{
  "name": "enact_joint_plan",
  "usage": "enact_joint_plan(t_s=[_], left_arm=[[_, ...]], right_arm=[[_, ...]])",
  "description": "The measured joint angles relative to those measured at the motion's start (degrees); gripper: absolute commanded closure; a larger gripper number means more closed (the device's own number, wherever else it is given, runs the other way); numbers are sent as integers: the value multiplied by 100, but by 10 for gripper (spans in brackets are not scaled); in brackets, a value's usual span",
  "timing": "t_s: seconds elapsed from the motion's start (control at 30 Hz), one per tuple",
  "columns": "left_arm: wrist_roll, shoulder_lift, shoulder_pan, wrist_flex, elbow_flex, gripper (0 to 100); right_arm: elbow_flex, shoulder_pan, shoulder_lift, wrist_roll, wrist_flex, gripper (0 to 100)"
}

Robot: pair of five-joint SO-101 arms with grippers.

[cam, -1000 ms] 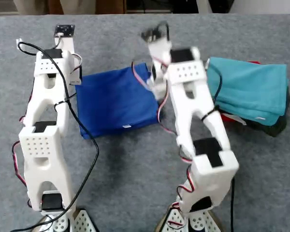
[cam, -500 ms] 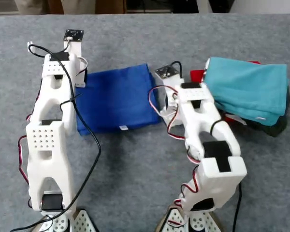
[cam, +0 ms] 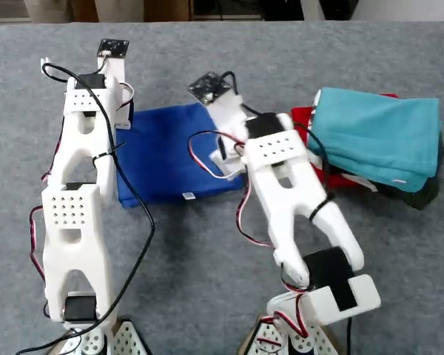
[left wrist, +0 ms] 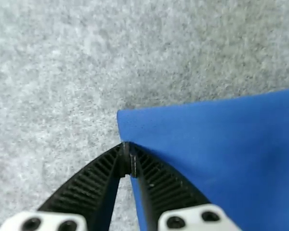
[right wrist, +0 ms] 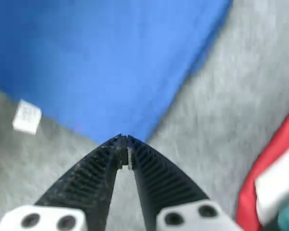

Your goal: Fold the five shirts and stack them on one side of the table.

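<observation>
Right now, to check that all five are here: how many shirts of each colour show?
Blue shirt: 1
Teal shirt: 1
Red shirt: 1
Dark shirt: 1
Total: 4 sure; a white strip in the pile may be a fifth.

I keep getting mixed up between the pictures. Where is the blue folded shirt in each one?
High view: the blue folded cloth shirt lies left of centre on the grey felt table cover.
Left wrist view: one corner of it sits at the left gripper.
Right wrist view: its edge lies just beyond the right gripper.
Shared landmark: the shirt's small white tag, in the high and right wrist views.
</observation>
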Motion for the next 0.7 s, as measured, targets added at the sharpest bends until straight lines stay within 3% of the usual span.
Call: enact_joint_plan(t_s=[0.27,0.4,0.7], left_arm=[[0,141,-9,-149,-9,981],[-26,519,0,-527,-114,981],[-26,686,-9,-360,-607,981]], right_arm=[[53,167,1697,-105,-826,997],[-607,352,2040,-105,-123,997],[-1442,457,2127,-97,1099,997]])
